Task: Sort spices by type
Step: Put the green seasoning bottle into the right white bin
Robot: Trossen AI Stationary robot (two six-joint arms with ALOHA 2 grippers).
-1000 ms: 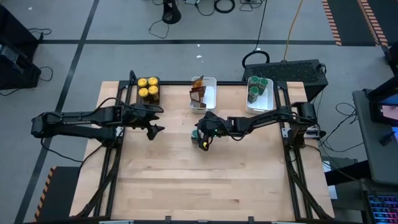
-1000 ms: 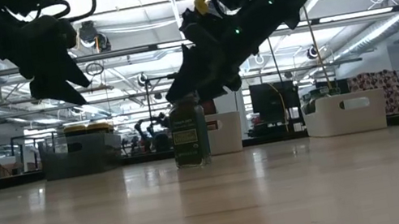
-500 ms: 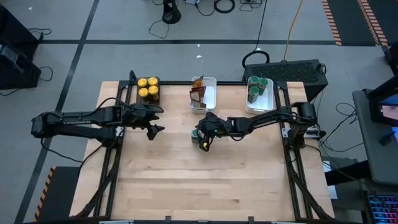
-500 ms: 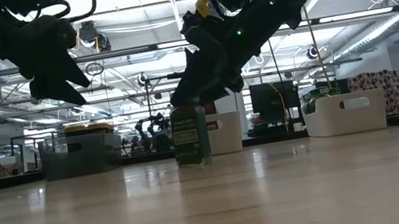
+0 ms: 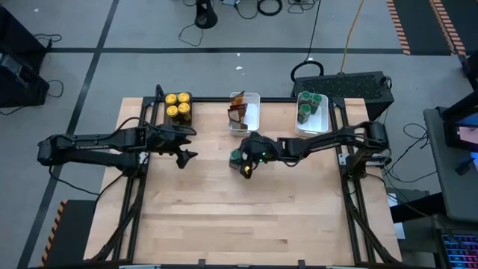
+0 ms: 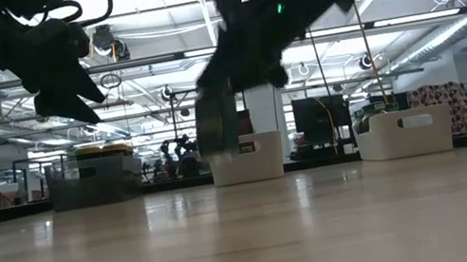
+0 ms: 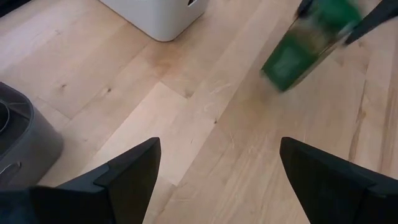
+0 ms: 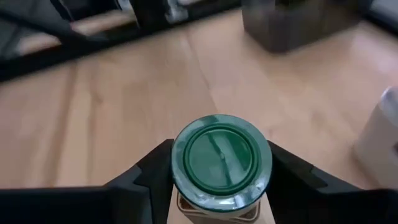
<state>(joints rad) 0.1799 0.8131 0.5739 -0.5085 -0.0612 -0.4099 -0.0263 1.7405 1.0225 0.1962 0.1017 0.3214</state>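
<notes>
High view: right gripper point(image 5: 245, 159) near the counter's point(image 5: 246, 224) middle, just in front of the middle white tray point(image 5: 252, 118), jaws closed around a green-lidded jar point(image 5: 236, 156). Left gripper point(image 5: 184, 146) well apart to the left, jaws wide and empty, near the dark tray point(image 5: 177, 119) of yellow-lidded jars point(image 5: 178, 104). More green-lidded jars point(image 5: 308, 106) in the right white tray point(image 5: 317, 123); brown-orange packets point(image 5: 237, 110) in the middle one.

Low view: jar point(image 6: 216, 123) clear of the counter point(image 6: 253, 243), blurred, long axis close to upright with a slight lean, lid end uppermost in the jaws.

Left wrist view: own fingers point(image 7: 127, 173) spread wide over bare wood; farther off, jar point(image 7: 300, 49) tilted, base toward the camera, lid end away.

Right wrist view: seen down the long axis, green lid point(image 8: 221, 156) facing the camera, fingers point(image 8: 149, 172) pressed against both sides just below the lid.
</notes>
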